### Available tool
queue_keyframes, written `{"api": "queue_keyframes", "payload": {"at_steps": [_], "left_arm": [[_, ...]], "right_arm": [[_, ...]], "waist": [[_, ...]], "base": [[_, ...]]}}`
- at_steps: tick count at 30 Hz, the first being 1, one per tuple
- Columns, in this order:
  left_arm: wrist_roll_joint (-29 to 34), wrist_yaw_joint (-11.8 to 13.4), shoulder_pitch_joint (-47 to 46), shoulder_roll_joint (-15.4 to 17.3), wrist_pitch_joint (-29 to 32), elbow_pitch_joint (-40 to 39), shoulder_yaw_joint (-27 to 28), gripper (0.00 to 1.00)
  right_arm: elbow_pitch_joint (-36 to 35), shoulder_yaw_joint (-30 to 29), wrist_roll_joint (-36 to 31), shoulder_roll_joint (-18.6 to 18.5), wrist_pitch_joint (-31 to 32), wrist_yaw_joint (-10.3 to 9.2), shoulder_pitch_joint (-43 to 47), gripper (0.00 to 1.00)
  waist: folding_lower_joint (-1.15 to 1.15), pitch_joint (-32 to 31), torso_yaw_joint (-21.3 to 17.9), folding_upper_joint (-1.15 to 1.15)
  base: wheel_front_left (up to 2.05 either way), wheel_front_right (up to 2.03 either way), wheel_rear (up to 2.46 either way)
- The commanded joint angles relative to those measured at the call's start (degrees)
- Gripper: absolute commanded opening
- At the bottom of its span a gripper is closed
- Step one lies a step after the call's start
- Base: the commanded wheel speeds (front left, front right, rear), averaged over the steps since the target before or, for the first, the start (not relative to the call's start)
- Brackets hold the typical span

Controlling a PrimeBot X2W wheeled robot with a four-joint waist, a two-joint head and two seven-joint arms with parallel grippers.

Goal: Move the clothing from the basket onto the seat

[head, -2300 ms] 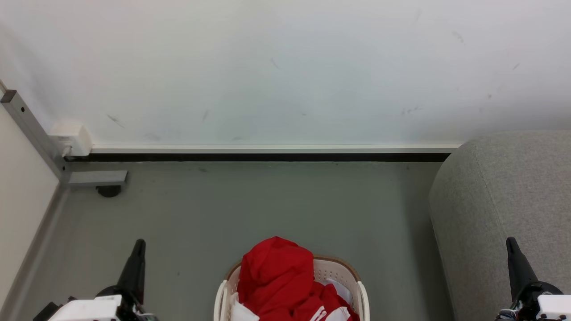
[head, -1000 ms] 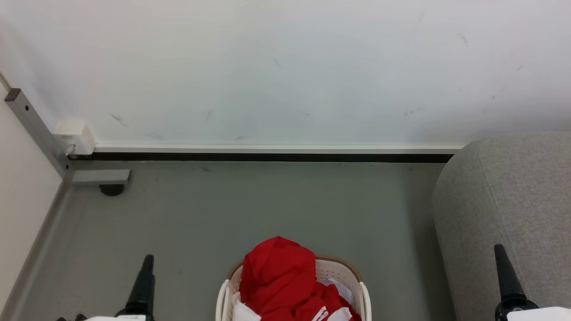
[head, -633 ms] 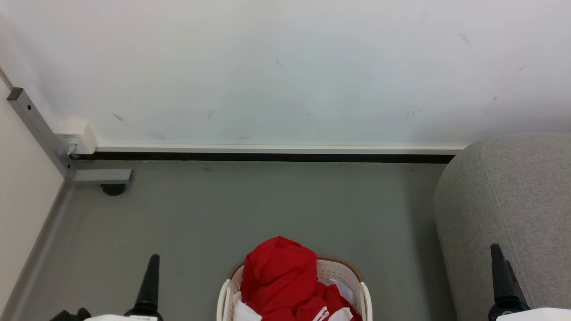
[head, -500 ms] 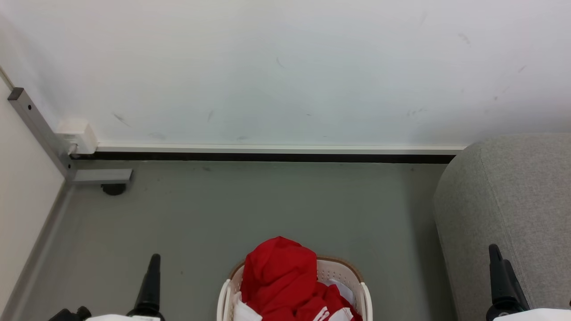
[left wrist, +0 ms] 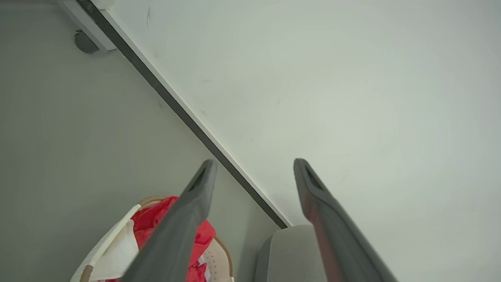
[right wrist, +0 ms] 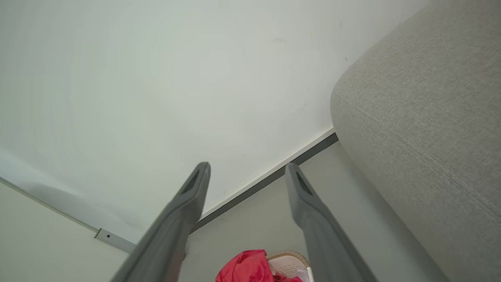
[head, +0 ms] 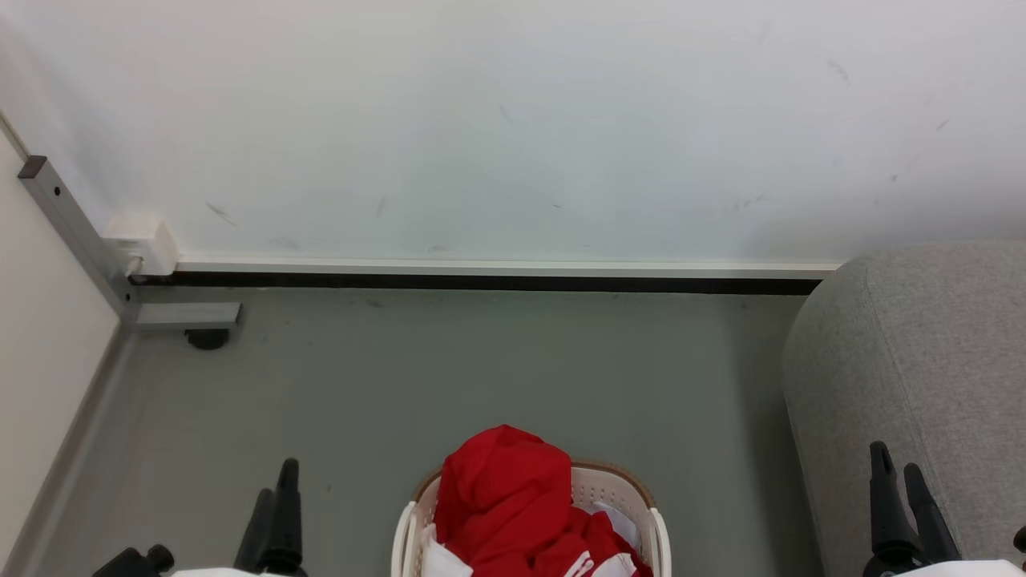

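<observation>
Red clothing point(head: 501, 501) with white stripes is heaped in the cream basket point(head: 616, 486) at the bottom centre of the head view, bulging above the brown rim. The grey seat point(head: 938, 361) fills the right side. My left gripper point(head: 276, 481) is low on the left of the basket, open and empty. My right gripper point(head: 898, 465) is low on the right, in front of the seat, open and empty. In the left wrist view the clothing point(left wrist: 150, 219), basket point(left wrist: 219, 260) and seat point(left wrist: 289, 254) lie beyond the open gripper point(left wrist: 254, 168). In the right wrist view the clothing point(right wrist: 244, 268) shows between the open fingers at the bottom, with the seat to the right.
A white wall point(head: 513, 120) with a dark skirting strip point(head: 481, 282) closes the far side. A grey metal bar and foot point(head: 180, 316) with a white box point(head: 144, 240) stand at the left corner. Grey floor point(head: 481, 369) lies between basket and wall.
Both grippers have turned at the wrist, so each now shows two separate fingers. The left one moved right toward the basket, the right one left and down. The camera has shifted slightly.
</observation>
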Motion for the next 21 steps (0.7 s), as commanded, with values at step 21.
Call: {"api": "queue_keyframes", "payload": {"at_steps": [21], "left_arm": [[18.0,0.5,1.1,0.7,-3.9,-2.3,-2.4,1.0]], "right_arm": [[-1.3,-0.2,-14.9,-0.8,-4.0,-0.07,0.8,1.0]], "waist": [[0.0,0.1,0.0,0.0]], "base": [[0.0,0.0,0.0]]}}
